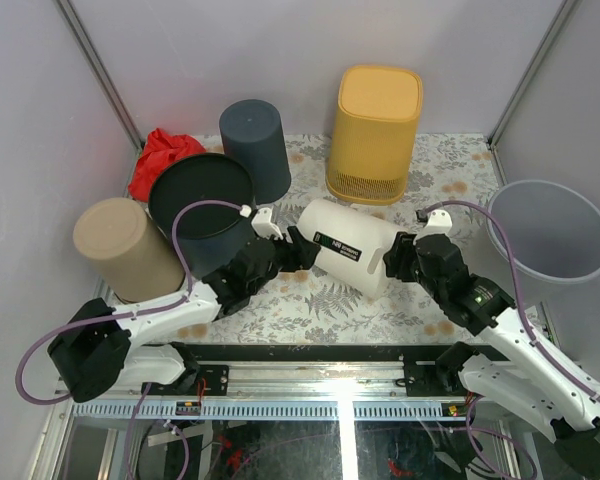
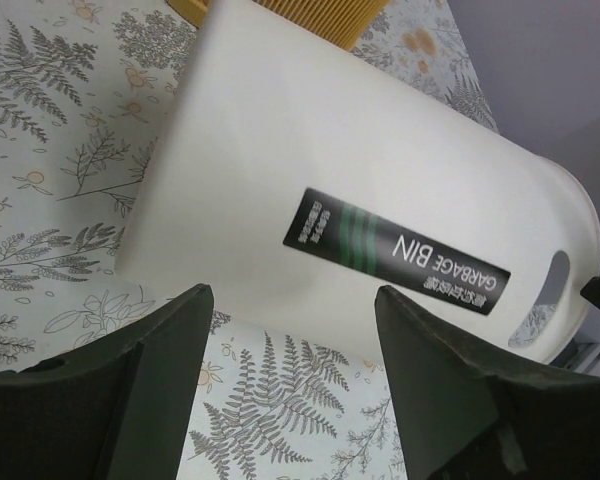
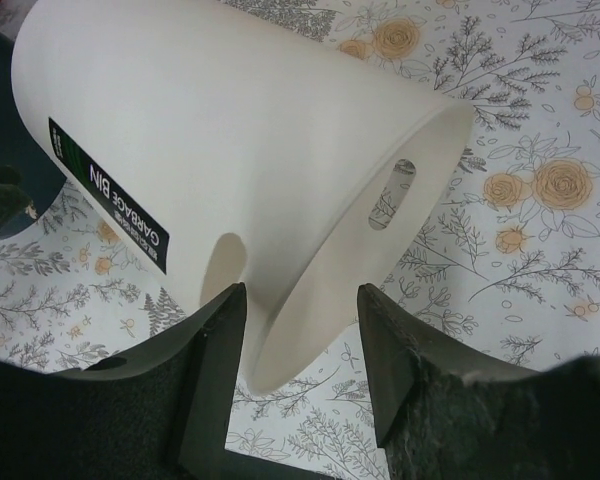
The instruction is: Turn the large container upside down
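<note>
Top external: one white garbage bin (image 1: 350, 245), five other bins (image 1: 374, 130).

Top view: we see even, diffuse light, with glare on the metal rail (image 1: 332, 373) at bottom centre. Wrist views: the white garbage bin (image 2: 310, 130) shades softly toward its underside and casts a faint shadow on the floral cloth (image 2: 40, 150); the near fingers (image 3: 215, 385) along the lower edge are blurred.

The large container (image 1: 355, 245) is white with a black, green-striped label (image 2: 395, 250); the tablecloth (image 1: 310, 305) shows grey ferns and orange roses.
</note>
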You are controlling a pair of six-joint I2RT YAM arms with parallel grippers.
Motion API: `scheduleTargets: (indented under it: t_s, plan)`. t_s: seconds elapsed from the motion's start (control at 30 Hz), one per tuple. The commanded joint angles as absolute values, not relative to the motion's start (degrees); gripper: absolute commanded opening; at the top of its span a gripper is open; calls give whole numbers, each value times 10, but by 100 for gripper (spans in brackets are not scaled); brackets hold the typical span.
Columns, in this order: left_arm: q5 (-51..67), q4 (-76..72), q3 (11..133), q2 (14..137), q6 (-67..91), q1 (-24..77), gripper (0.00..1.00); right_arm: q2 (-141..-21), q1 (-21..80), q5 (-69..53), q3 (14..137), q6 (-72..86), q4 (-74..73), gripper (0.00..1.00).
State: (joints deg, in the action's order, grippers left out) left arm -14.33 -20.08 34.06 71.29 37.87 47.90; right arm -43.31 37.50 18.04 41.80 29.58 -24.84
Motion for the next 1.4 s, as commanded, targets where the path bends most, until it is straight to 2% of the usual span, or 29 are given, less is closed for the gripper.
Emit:
scheduleTargets:
  t_s: [0.0, 0.33, 0.97, 1.37]
  plan:
    - [-161, -217, 364, 713, 365, 468, 66, -435, 378, 179, 415, 310, -240, 56]
    - [-156, -214, 371, 724, 360, 460, 66, -482, 378, 136, 416, 332, -219, 51]
    - [-132, -237, 366, 740, 375, 443, 66, -452, 378, 240, 412, 355, -298, 44]
    - [-81, -295, 353, 758, 373, 444, 66, -481, 378, 290, 409, 360, -290, 48]
